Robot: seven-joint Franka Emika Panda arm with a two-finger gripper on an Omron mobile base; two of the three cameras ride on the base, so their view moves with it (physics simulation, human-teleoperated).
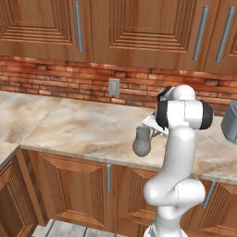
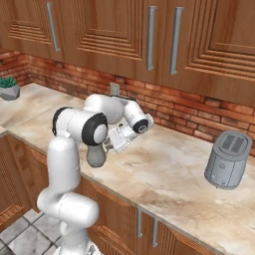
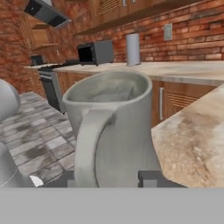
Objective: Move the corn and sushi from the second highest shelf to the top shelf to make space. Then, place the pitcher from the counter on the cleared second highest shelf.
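1. The white arm rises from the floor in front of the lower cabinets, bends at a dark-jointed elbow and reaches forward and down to the front edge of the counter.
2. The gripper is turned roughly level, its camera looking along the counter toward the far kitchen.
3. In the hand view its two dark fingertips stand on either side of the base of the pitcher's handle, with a clear gap between the handle and the right one.
4. The jaws are open around the handle and do not press on it; the tips are cut off by the bottom of the view.
5. The pitcher stands upright at the front edge of the counter, just ahead of the gripper.
6. It is dull grey metal with a bulbous belly, a narrower neck, a wide round rim and a curved strap handle facing the hand.
7. The counter is pale marbled stone with beige veining, over panelled reddish wood cabinets with slim metal pulls.
8. A red brick wall runs behind it, carrying a grey outlet plate.
9. A boxy grey two-slot toaster stands on the counter, well apart from the pitcher.
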